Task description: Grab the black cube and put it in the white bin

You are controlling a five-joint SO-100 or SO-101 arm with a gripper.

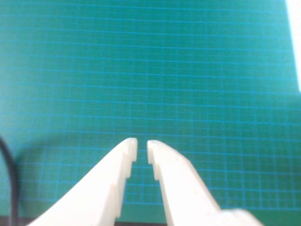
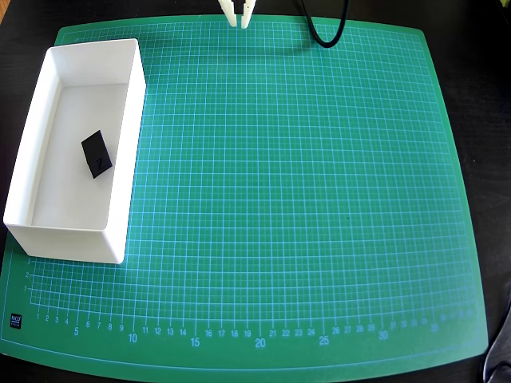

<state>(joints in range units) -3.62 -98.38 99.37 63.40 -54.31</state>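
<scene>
In the overhead view the black cube (image 2: 97,154) lies on the floor of the white bin (image 2: 128,144), which stands along the left side of the green cutting mat. My gripper (image 2: 239,21) sits at the mat's far top edge, well away from the bin. In the wrist view its two white fingers (image 1: 162,169) point over bare mat, and the gripper (image 1: 142,147) is shut apart from a thin slit at the tips, holding nothing. A white strip (image 1: 296,47) at the right edge of the wrist view may be the bin's wall.
The green grid mat (image 2: 303,199) covers most of the dark table. A black cable (image 2: 323,32) loops onto the mat's top edge near the arm and also shows as a dark cable (image 1: 9,179) at the wrist view's left edge.
</scene>
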